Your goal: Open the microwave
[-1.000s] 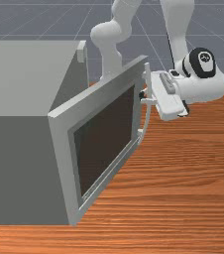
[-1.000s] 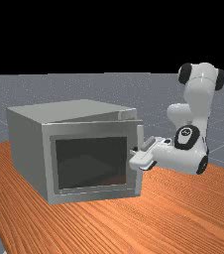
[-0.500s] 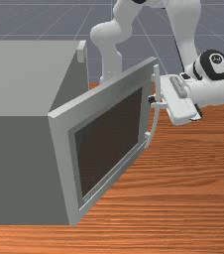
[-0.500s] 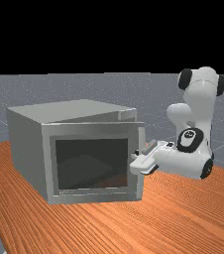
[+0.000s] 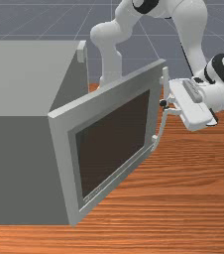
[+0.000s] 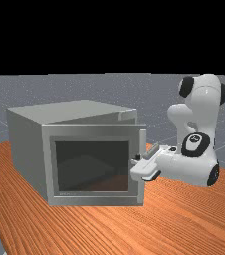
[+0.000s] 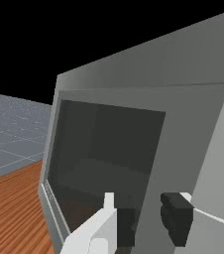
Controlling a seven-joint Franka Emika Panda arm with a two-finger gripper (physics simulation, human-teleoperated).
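Partly swung out from the grey microwave (image 5: 20, 163), the door (image 5: 60, 149) has its curved handle (image 5: 162, 130) along the free edge. My gripper (image 5: 166, 107) is at the middle of that handle in the front view, with a dark fingertip on the door's side of the bar. In the wrist view my gripper (image 7: 147, 221) is open, a gap between its dark pads and the door's grey frame (image 7: 183, 149) behind them. The far view has the hand at the door's right edge, covering part of the handle (image 6: 143, 142).
The wooden table (image 5: 183, 198) stretches below and beside the door. A small pale block (image 5: 82, 51) sits at the microwave's far front corner in the front view. The dark window (image 6: 92, 164) takes up most of the door's face.
The door has swung farther out, its handle edge moving to the front view's right. My hand has moved along with it, to the right and slightly lower in that view.
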